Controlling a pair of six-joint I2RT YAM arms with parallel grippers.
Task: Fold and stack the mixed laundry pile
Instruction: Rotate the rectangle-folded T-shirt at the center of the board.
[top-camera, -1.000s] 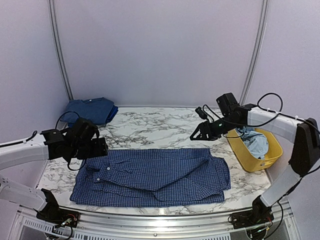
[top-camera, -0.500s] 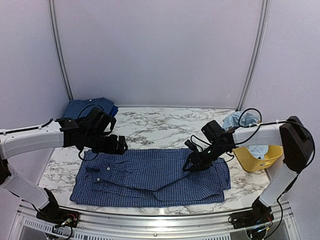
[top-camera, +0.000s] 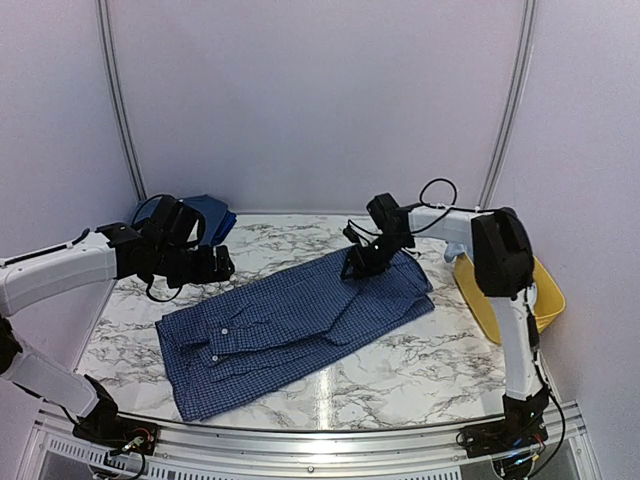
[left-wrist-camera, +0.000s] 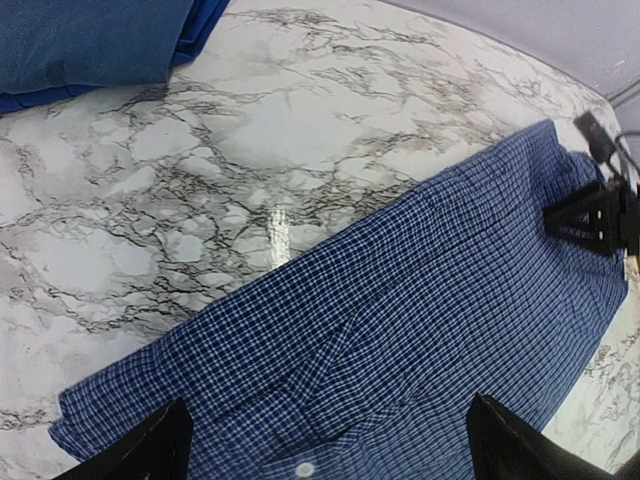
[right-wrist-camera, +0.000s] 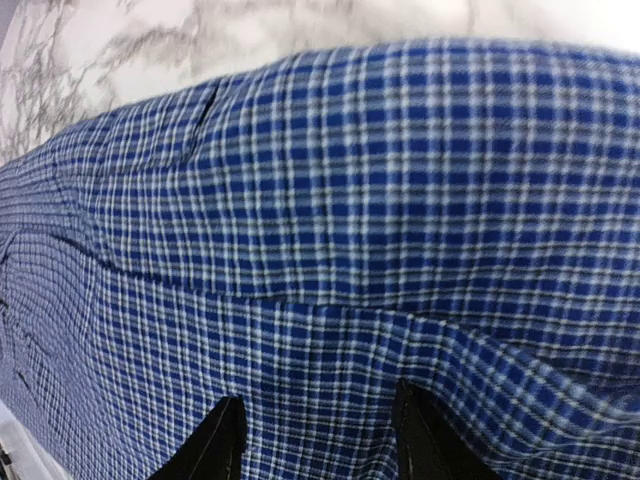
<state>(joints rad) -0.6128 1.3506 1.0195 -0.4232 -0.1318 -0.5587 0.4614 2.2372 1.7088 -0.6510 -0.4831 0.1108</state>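
Count: 1 checked shirt (top-camera: 300, 325) spread on worktop (top-camera: 400, 365), 1 folded blue stack (top-camera: 205, 215) far-left corner, 1 yellow tub (top-camera: 520, 315) right edge, 2 arms.

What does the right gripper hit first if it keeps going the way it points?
Likely the navy checked button-up shirt: the right gripper angles down at the cloth, its fingers apparently already on it.

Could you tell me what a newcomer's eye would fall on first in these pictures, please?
The navy checked shirt catches the eye first, spread diagonally across the middle of the marble table. The right gripper presses down on its far right end, while the left gripper, jaws wide apart, hovers over the table near its far left edge. A folded blue garment sits in the far left corner, and a yellow tub stands at the right edge.
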